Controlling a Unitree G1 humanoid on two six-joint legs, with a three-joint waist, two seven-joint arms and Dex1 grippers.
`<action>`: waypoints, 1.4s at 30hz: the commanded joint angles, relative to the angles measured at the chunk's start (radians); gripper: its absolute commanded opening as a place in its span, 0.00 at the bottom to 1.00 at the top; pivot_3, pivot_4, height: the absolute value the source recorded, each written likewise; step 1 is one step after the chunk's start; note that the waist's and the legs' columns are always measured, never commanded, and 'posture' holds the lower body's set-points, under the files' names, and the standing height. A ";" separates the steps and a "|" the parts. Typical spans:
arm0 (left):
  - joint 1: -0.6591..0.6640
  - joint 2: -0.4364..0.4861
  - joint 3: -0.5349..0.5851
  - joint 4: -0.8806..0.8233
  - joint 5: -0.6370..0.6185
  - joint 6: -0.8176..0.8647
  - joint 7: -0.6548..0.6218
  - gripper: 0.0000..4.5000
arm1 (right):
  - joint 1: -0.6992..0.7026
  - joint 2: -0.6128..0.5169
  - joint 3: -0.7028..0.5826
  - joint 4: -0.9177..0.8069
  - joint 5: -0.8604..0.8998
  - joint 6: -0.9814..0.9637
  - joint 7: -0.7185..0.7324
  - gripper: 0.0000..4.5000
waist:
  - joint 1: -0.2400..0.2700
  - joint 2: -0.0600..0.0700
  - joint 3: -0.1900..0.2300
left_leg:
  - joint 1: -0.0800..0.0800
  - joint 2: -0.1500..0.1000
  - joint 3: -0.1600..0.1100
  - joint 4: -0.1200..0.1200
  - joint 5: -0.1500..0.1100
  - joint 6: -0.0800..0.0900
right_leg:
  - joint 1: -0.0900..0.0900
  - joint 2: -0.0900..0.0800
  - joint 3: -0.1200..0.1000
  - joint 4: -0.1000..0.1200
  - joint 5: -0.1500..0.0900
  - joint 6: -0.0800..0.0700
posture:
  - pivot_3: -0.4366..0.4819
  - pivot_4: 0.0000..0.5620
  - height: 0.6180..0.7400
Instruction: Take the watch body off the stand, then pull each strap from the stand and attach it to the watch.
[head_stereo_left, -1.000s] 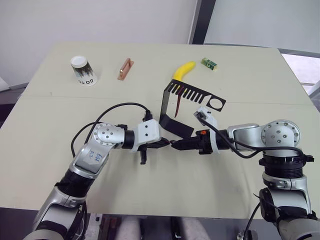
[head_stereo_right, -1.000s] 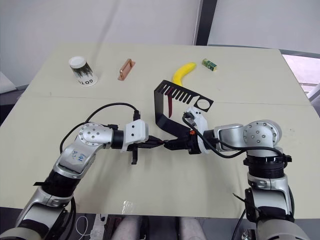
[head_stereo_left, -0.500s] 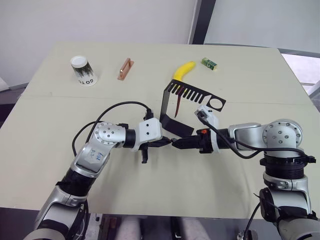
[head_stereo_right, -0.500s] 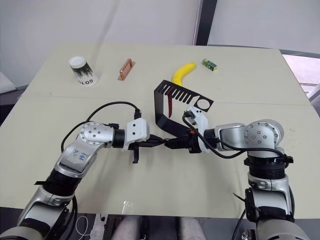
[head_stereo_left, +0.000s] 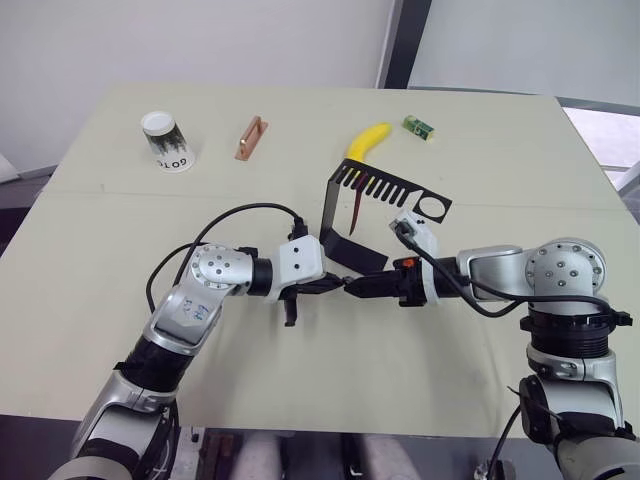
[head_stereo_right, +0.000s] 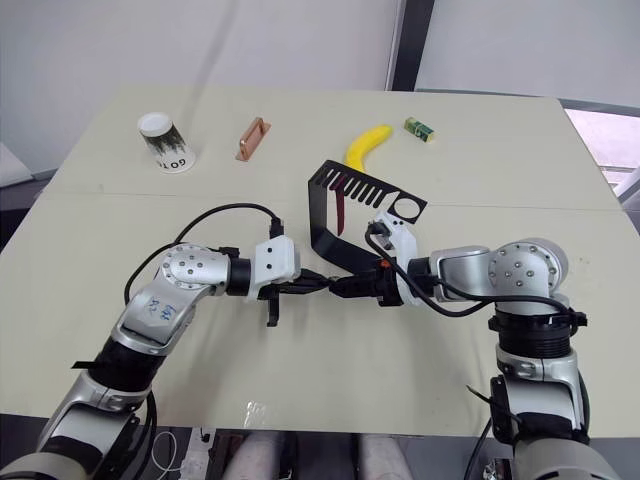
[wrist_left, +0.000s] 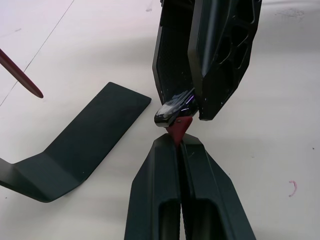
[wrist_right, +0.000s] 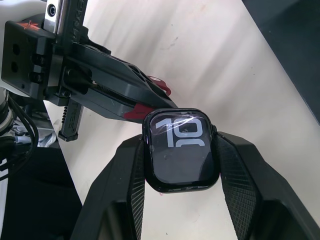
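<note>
While right gripper (wrist_right: 181, 165) clamps black watch body (wrist_right: 180, 150), left gripper (wrist_left: 179, 145) pinches maroon strap (wrist_left: 179, 127).

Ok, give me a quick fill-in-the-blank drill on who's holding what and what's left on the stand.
1. The right end effector is shut on the ____.
2. The left end effector pinches a dark red ____ against the watch body.
3. One strap hangs from the ____.
4. The yellow thing beyond the stand is a ____.

Missing words: watch body; strap; stand; banana
</note>
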 joint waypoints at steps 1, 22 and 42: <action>-0.051 -0.036 -0.010 -0.025 -0.009 -0.038 0.016 0.00 | -0.034 0.032 0.029 -0.029 0.052 0.005 0.050 0.36 | 0.000 0.000 0.000 | 0.000 0.000 0.000 0.000 0.000 0.000 | 0.000 0.000 0.000 0.000 0.000 0.000 | 0.48 0.27 1.00; -0.054 -0.038 -0.009 -0.026 -0.004 -0.033 0.016 0.00 | -0.042 0.044 0.039 -0.030 0.032 0.005 0.055 0.36 | 0.000 0.000 0.000 | 0.000 0.000 0.000 0.000 0.000 0.000 | 0.000 0.000 0.000 0.000 0.000 0.000 | 0.48 0.27 1.00; -0.059 -0.058 -0.010 -0.032 -0.006 -0.015 0.022 0.00 | -0.029 0.036 0.041 -0.039 0.030 0.005 0.087 0.36 | 0.000 0.000 0.000 | 0.000 0.000 0.000 0.000 0.000 0.000 | 0.000 0.000 -0.001 0.000 0.000 0.000 | 0.48 0.27 1.00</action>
